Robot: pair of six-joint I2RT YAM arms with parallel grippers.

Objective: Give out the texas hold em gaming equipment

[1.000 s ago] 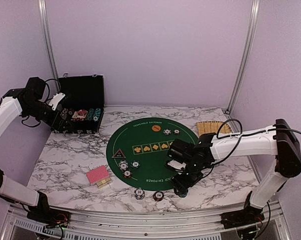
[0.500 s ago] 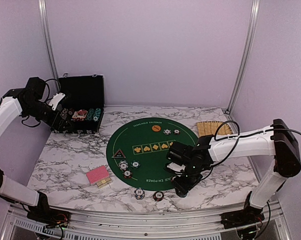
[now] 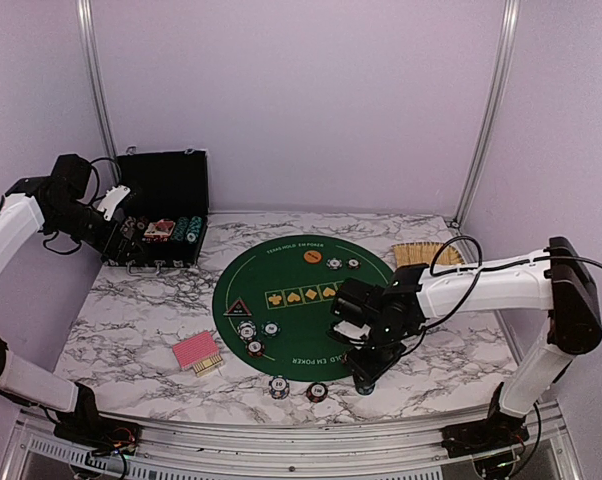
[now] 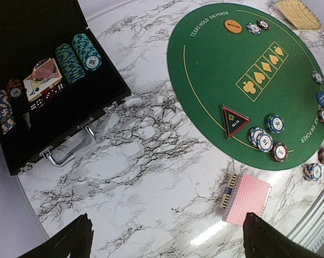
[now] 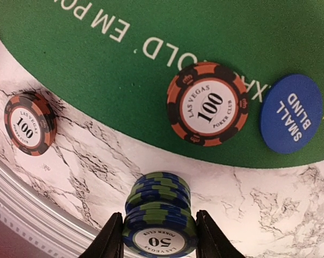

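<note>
My right gripper [image 5: 159, 236] is shut on a stack of blue-and-green 50 chips [image 5: 161, 215] that stands on the marble just off the near edge of the green felt mat [image 3: 301, 300]; it also shows in the top view [image 3: 366, 378]. A red-and-black 100 chip [image 5: 208, 105] and the blue small-blind button [image 5: 291, 114] lie on the mat beside it. Another 100 chip [image 5: 30, 122] lies on the marble. My left gripper [image 4: 167, 242] is open and empty, high above the table beside the black case [image 3: 161, 215]. Red-backed cards [image 4: 248, 198] lie on the marble.
The open case [image 4: 70, 107] holds chip stacks, cards and dice. The black triangular button [image 4: 234, 119], orange button [image 4: 233, 26] and several chips lie on the mat. A tan woven tray [image 3: 428, 256] sits at the back right. The table's metal front rail is close below the right gripper.
My right gripper has closed on the chip stack. The left arm has not moved.
</note>
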